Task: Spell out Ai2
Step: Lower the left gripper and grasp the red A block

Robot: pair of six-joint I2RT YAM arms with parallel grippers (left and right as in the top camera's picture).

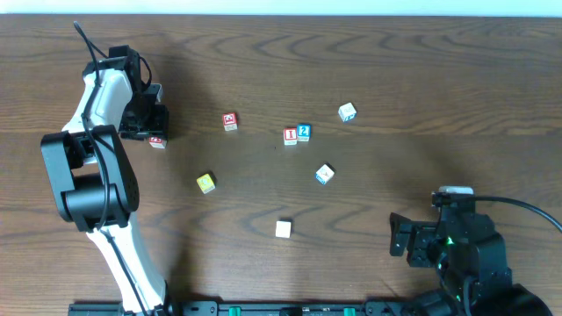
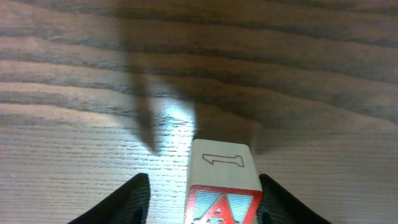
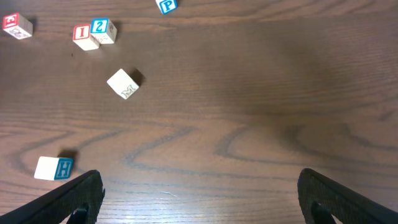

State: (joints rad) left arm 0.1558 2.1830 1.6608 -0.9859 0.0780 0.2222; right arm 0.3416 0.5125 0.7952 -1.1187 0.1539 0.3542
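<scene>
A wooden block with a red letter A on its top and an outlined 1 on its side stands on the table between the fingers of my left gripper. The gripper is open: the right finger is at the block and the left finger stands apart from it. In the overhead view this gripper is at the far left with the A block under it. A red I block and a blue 2 block sit side by side mid-table. My right gripper is open and empty near the front right; the right wrist view shows its fingers wide apart.
Other loose blocks lie around: a red one, a blue P block, an M block, a yellow one and an H block. The table is dark wood.
</scene>
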